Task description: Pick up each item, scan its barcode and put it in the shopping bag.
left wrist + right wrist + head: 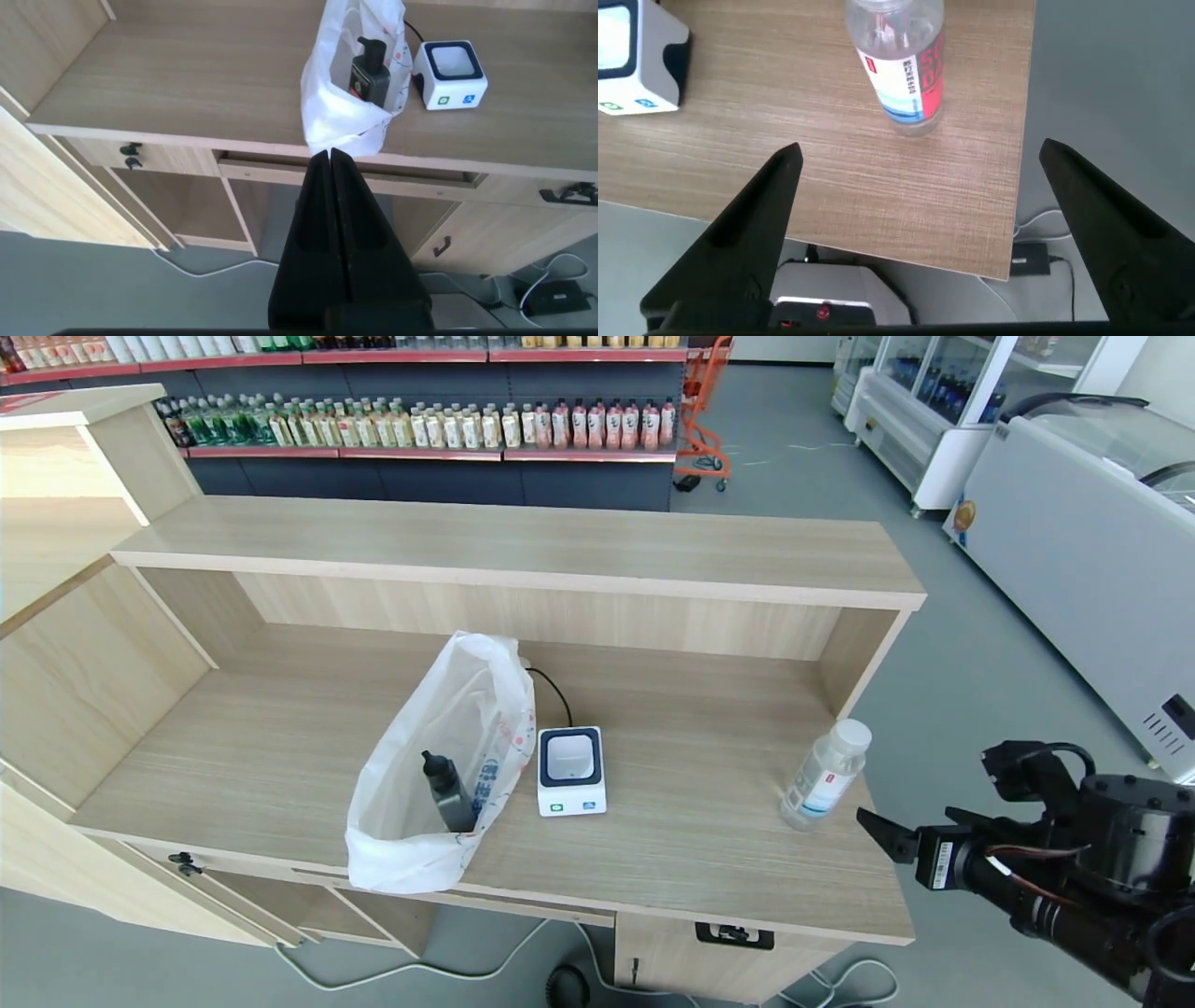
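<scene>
A clear water bottle [826, 775] with a white cap and a red-and-blue label stands near the desk's right edge. My right gripper [898, 831] hangs just off that edge, beside the bottle and apart from it. Its jaws stand wide open [920, 161] with the bottle [901, 65] ahead of them. A white shopping bag [439, 775] stands open at the desk's front, with a dark bottle [448, 793] upright inside. The white barcode scanner [571, 770] sits right of the bag. My left gripper [332, 157] is shut and empty, above the desk's front edge by the bag [350, 117].
The desk [672, 859] has a raised back shelf and side walls. A black cable [557, 695] runs from the scanner to the back. Drawers and handles [131, 154] sit under the front edge. Open floor and freezers lie to the right.
</scene>
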### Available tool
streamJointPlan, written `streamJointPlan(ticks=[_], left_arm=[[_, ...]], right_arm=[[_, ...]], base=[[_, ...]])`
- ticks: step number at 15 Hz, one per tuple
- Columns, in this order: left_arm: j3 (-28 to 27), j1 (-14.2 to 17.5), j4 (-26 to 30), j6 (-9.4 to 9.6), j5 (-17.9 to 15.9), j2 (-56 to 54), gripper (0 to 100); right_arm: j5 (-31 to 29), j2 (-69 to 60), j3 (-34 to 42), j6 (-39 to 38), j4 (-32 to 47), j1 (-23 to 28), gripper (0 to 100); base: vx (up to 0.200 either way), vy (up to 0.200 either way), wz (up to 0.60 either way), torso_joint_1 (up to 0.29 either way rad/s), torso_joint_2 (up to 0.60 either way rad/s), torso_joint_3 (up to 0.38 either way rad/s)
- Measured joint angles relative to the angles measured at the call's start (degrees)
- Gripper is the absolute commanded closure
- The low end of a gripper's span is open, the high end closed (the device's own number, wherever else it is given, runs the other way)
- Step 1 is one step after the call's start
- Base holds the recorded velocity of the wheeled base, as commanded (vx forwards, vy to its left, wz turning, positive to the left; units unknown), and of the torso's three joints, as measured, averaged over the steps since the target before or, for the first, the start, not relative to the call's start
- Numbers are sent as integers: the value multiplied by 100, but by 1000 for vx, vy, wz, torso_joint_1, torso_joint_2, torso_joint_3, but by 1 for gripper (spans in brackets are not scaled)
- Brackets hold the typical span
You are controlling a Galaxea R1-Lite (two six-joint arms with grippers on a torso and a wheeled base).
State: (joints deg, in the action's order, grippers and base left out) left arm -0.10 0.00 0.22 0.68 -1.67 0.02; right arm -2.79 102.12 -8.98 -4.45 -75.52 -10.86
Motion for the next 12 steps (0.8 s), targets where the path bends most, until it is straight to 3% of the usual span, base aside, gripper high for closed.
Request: streamJointPlan(ticks=[3,12], left_arm=[[0,0,2,0,0,0,100],[0,0,0,0,0,0,100]], right_arm=[[-306,750,229,87,-1059,-27,0],[-413,1812,-658,597,-1440,-11,0]], base=[[0,0,0,0,0,0],[0,0,0,0,0,0]])
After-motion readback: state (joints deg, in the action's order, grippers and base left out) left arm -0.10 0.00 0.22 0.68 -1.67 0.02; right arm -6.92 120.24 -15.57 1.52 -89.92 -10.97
